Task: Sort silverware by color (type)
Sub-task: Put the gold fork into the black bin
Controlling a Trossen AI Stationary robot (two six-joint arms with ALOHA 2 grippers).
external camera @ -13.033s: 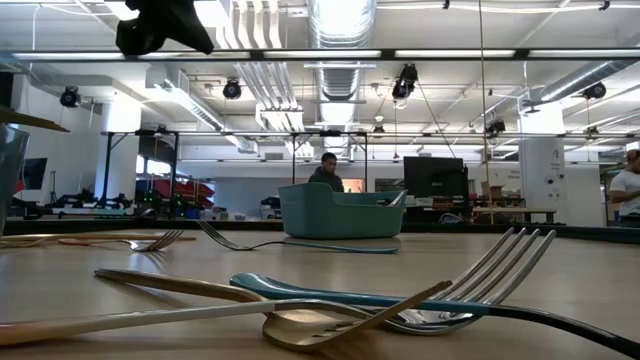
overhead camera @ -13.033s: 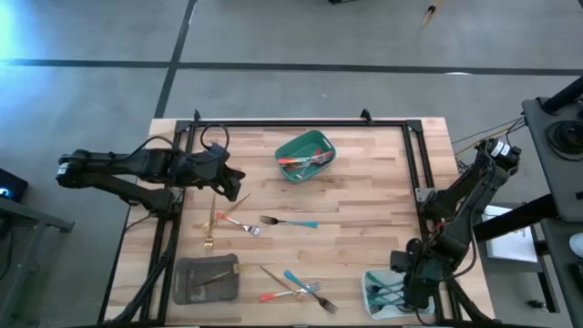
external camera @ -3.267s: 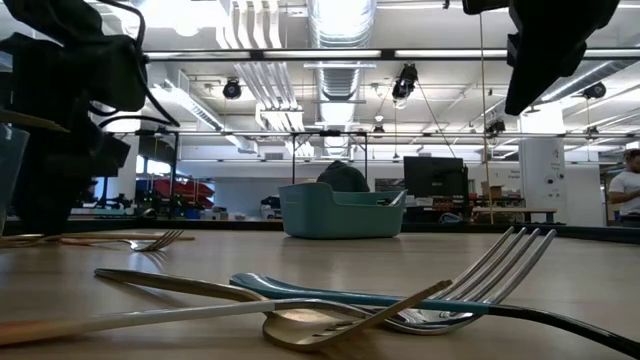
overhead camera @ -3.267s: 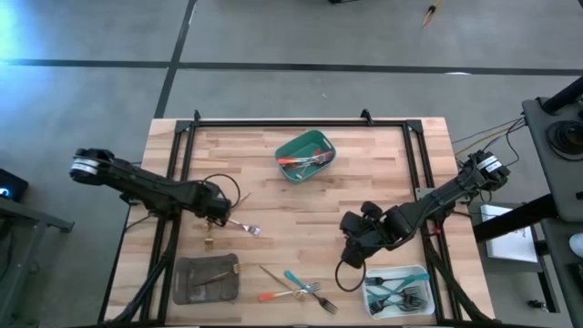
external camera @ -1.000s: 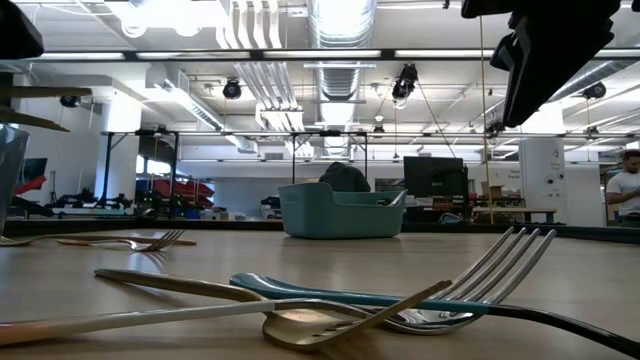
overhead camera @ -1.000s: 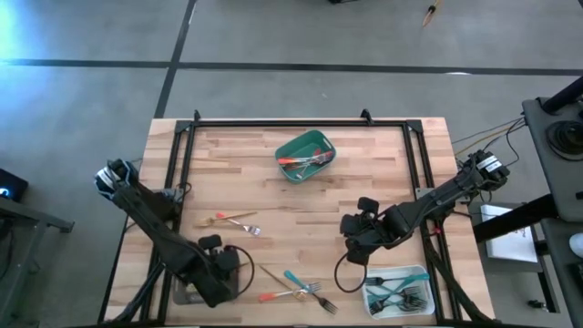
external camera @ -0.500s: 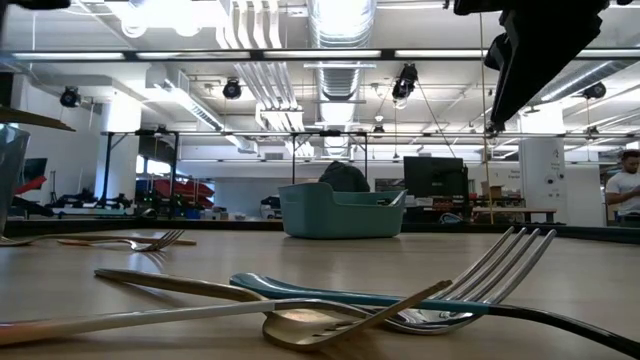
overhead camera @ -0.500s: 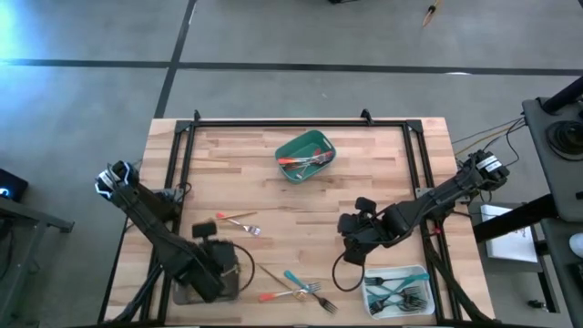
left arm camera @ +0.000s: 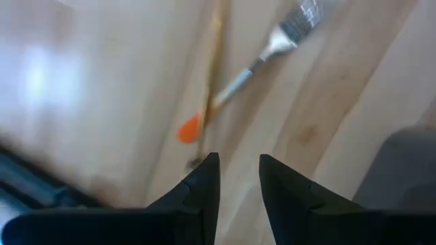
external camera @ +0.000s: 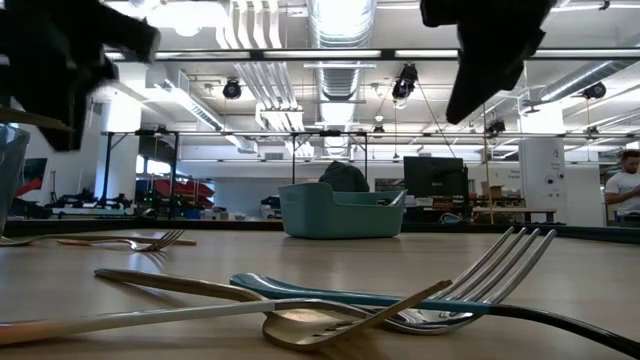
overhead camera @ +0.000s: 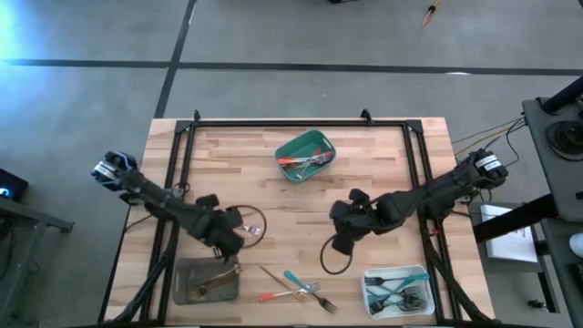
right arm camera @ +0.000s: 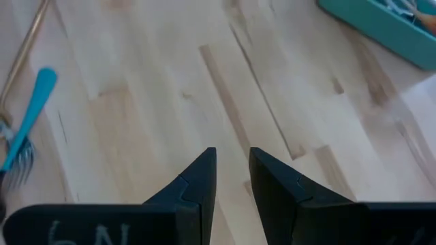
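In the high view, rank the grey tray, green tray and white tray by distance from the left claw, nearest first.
From the left claw:
1. Grey tray, just below it in the picture, at the near left corner.
2. Green tray, at the far middle of the table.
3. White tray, at the near right corner.

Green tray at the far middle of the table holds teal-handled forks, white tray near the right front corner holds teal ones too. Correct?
Half right. In the high view the green tray holds red-orange-handled forks, not teal ones. The white tray near the right front corner does hold the teal-handled forks.
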